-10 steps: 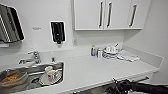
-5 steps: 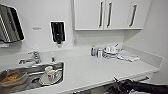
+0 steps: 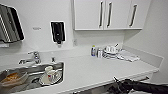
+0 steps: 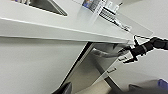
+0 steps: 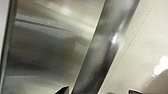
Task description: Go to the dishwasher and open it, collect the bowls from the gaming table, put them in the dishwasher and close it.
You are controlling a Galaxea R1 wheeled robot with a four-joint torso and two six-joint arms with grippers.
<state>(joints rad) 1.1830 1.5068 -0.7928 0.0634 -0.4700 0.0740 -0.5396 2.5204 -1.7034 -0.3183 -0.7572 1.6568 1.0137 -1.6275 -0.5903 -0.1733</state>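
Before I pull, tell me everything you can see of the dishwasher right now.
The dishwasher sits under the white countertop, beside white cabinet fronts. Its front looks like brushed stainless steel, with a long bar handle near its upper edge. The door looks shut; no racks show. In the left wrist view the right gripper is at the handle, fingers spread around it; whether they touch it is unclear.

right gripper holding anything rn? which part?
Right gripper sits open at the dishwasher bar handle; no closed hold visible, so a grip cannot be told.
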